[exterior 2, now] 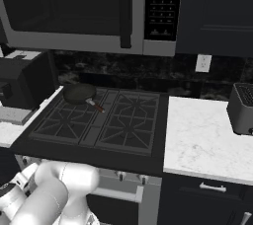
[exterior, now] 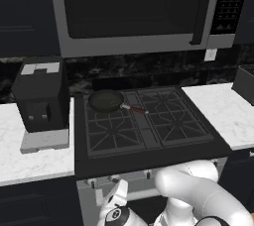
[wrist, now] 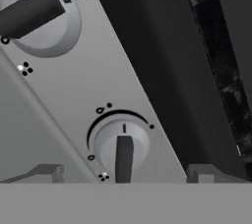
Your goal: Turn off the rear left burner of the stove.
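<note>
Closest in, the gripper (wrist: 123,173) hangs low at the stove's front panel, its jaws spread wide and holding nothing, one finger tip on either side of the near knob (wrist: 122,145). That knob looks rigid and smooth, a round silvery dial with a raised dark bar across it; the bar is the place to pinch, since the round skirt would likely slip. It should turn stiffly on its shaft, needing a firm squeeze and a twist, not force. A second knob (wrist: 42,14) sits further along the panel, its bar angled differently; which one serves the rear left burner I cannot tell.

Beyond, the stove (exterior: 149,156) carries four grated burners. The rear left burner (exterior: 110,102) holds one dark frying pan (exterior: 105,101). Pale countertop (exterior: 30,155) flanks each side.
</note>
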You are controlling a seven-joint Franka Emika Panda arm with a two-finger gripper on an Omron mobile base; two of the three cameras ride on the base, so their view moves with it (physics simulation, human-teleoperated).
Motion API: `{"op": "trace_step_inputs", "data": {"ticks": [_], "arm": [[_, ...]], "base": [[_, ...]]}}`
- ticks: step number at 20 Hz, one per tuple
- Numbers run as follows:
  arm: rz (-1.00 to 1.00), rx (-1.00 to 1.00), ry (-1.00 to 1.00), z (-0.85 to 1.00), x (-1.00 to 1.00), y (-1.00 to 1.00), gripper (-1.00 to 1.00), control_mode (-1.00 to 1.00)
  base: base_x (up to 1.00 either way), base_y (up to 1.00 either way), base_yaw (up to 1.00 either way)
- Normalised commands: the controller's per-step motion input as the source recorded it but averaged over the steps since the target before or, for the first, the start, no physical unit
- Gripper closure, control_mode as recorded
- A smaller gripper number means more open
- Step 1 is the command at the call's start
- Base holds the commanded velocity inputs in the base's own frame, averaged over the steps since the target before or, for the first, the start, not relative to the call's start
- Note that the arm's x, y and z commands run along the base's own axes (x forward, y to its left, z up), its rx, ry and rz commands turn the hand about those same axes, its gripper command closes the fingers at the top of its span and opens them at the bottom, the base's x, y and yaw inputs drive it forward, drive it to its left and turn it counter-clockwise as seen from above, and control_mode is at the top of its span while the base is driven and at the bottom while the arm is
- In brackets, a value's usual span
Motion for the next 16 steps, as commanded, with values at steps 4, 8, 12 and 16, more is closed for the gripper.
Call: {"op": "trace_step_inputs", "data": {"ticks": [4, 8, 12, 16], "arm": [[0.09, 0.05, -0.15, 0.0, 0.04, -0.24, -1.0, -1.0], [0.15, 0.02, -0.12, 0.0, 0.23, -0.06, -1.0, -1.0], [0.21, 0.03, -0.16, 0.0, 0.31, -0.02, -1.0, -1.0], [0.23, 0.05, -0.14, 0.01, 0.34, 0.0, -1.0, -1.0]], "base": [[0.0, 0.0, 0.0], [0.0, 0.0, 0.0], [0.0, 0.0, 0.0], [0.0, 0.0, 0.0]]}}
